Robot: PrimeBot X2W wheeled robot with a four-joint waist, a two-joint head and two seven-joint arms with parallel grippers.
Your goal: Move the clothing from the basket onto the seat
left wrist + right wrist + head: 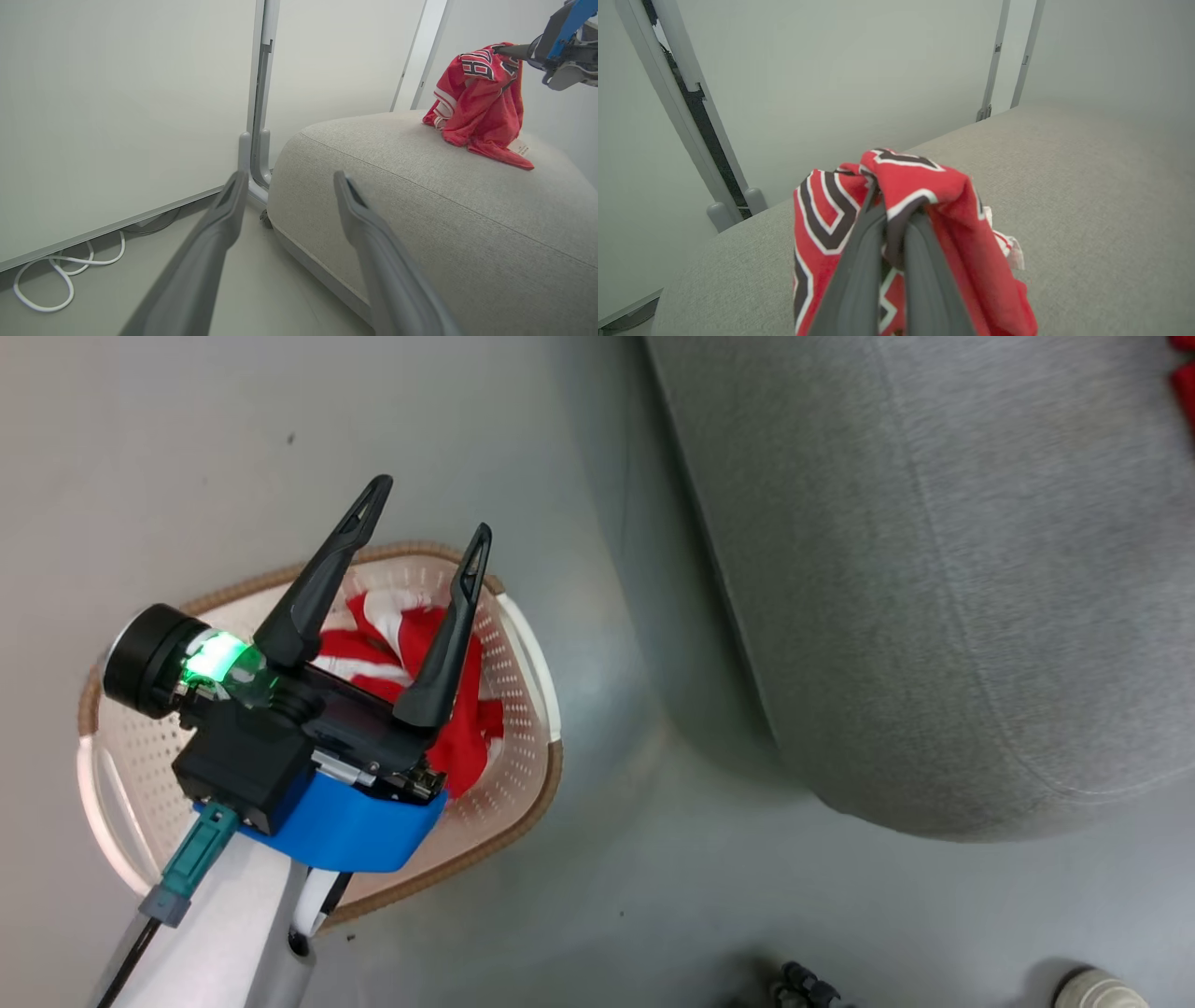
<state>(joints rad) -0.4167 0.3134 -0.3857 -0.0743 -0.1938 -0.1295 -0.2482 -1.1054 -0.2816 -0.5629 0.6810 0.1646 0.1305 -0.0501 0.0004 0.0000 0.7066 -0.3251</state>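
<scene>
Red shorts with white stripes (462,742) lie crumpled in the cream perforated basket (534,658), which stands on the floor left of the seat (934,569). My left gripper (431,505) hovers above the basket, open, with nothing between its fingers (224,219). In the left wrist view the right gripper (500,48) holds the red jersey (481,102) by its top. The jersey's lower folds rest on the light-grey seat (420,196). Seen from the right wrist, the fingers (859,270) are shut on the jersey (924,182), black white-outlined letters showing. A red scrap of jersey (1186,383) shows at the seat's far corner.
Pale wall panels and a grey post (259,93) stand behind the seat. A white cable (60,275) loops on the floor by the wall. At the head view's bottom edge are a dark object (803,985) and a pale round one (1097,989).
</scene>
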